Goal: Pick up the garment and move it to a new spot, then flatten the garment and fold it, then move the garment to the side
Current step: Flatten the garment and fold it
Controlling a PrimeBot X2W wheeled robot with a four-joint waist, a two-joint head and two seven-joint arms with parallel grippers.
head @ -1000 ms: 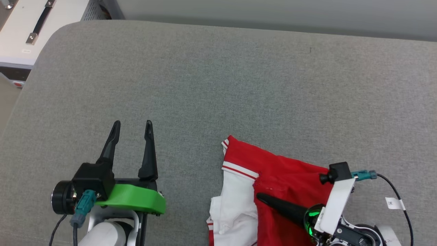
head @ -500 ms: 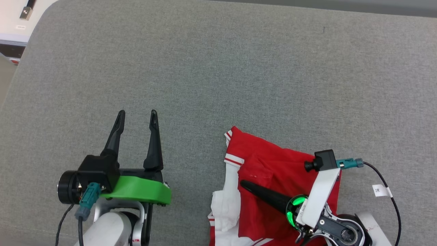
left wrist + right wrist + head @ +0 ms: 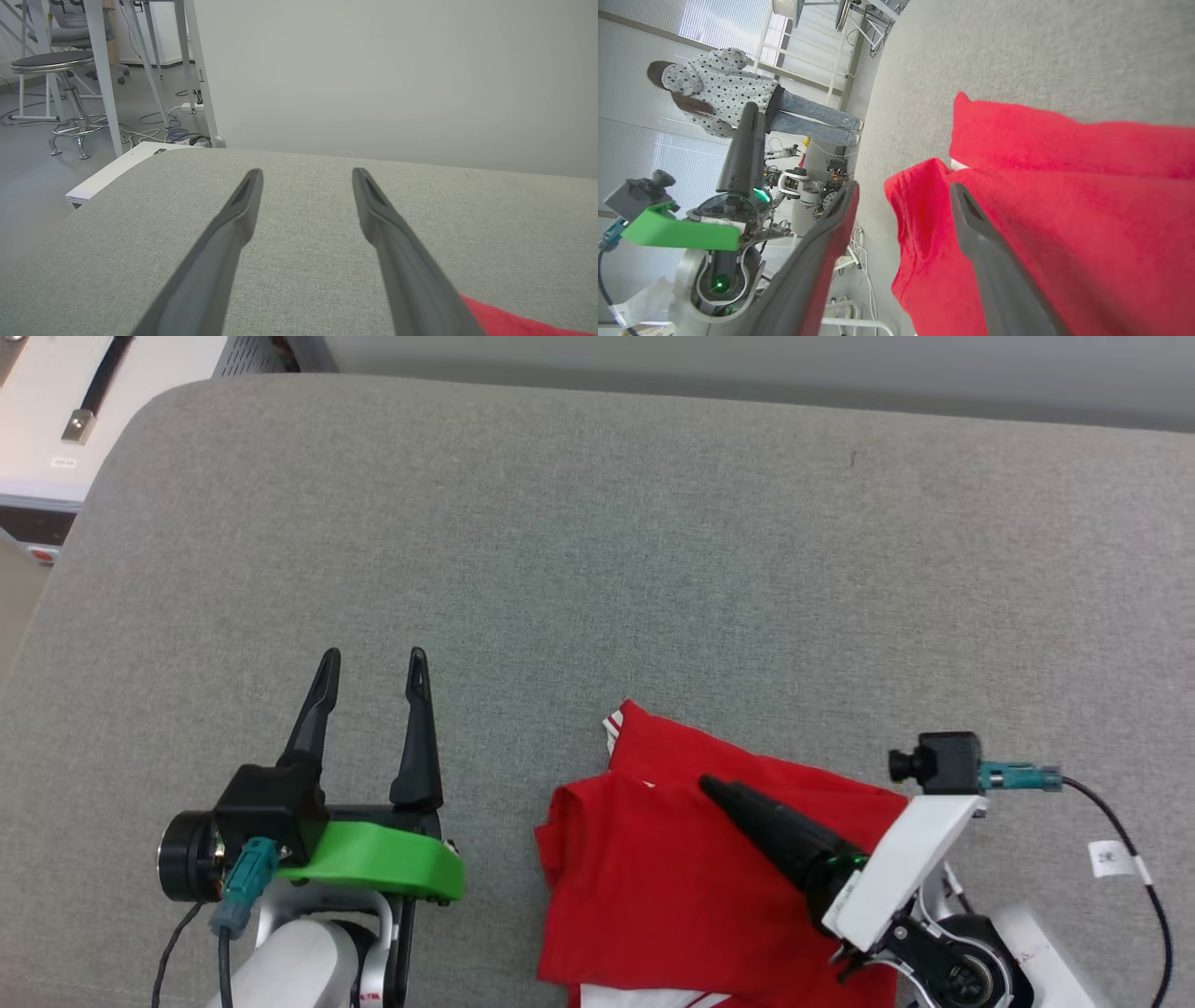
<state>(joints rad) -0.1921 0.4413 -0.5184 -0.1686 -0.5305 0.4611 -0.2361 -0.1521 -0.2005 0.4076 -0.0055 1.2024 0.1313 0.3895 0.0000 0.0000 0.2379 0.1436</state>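
Grey cushion (image 3: 597, 569) w/ red garment (image 3: 653, 896); left gripper (image 3: 373, 655) & right gripper (image 3: 903, 185) both wide apart, empty; cable tag (image 3: 1111, 859) illegible.

Near part of garment (image 3: 672, 896) runs off bottom edge of head view; stretch under right gripper (image 3: 719, 793) covered. Second finger of that gripper hidden behind first, above garment. Left wrist view: red corner of garment (image 3: 504, 322) at lower right, rest cut off by edge, partly behind finger (image 3: 402, 261) of left gripper (image 3: 307, 170). Right wrist view: garment (image 3: 1064, 210) runs off right and bottom edges. Print on white tag (image 3: 1111, 859) on cable (image 3: 1144, 887), right of garment, too small to read. Right of garment, worktop (image 3: 597, 569) cut off by edge.
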